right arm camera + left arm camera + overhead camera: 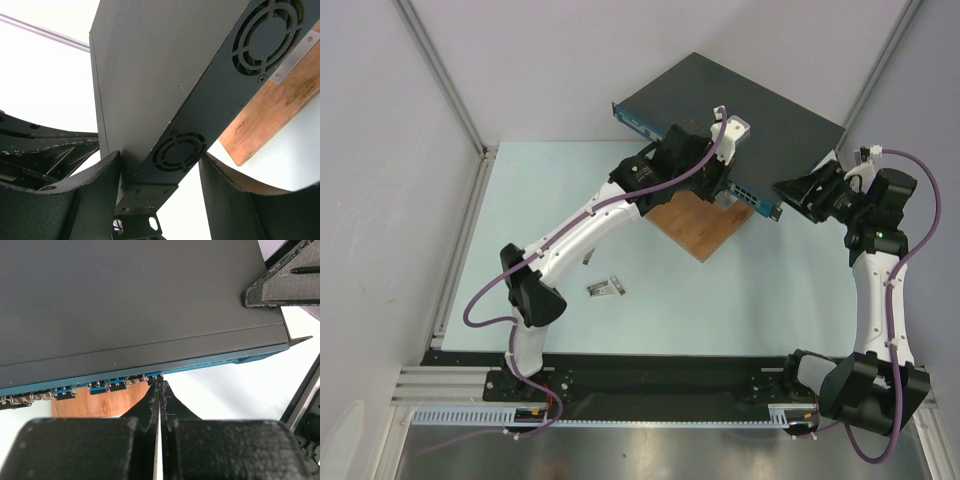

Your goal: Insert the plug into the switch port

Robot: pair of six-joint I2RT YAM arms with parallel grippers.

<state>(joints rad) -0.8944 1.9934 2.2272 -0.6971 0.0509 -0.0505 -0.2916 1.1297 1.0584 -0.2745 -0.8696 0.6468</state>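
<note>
The switch [740, 110] is a flat dark grey box tilted up on a wooden board [695, 225], with its blue port strip [75, 388] facing the arms. My left gripper [159, 383] is shut, and its tips touch a socket at the right end of the port row. No plug can be made out between the fingers or at the socket. My right gripper [157, 157] straddles the switch's right end [180, 150], one finger on the top face and one under the vented side. In the top view the left gripper [725, 195] is at the strip and the right gripper [790, 190] at the corner.
A small grey metal piece [605, 288] lies on the pale table left of the board. The board [100, 402] shows beneath the ports. Grey walls with metal rails close in the back and both sides. The right gripper's finger [285, 285] lies on the switch's front right corner.
</note>
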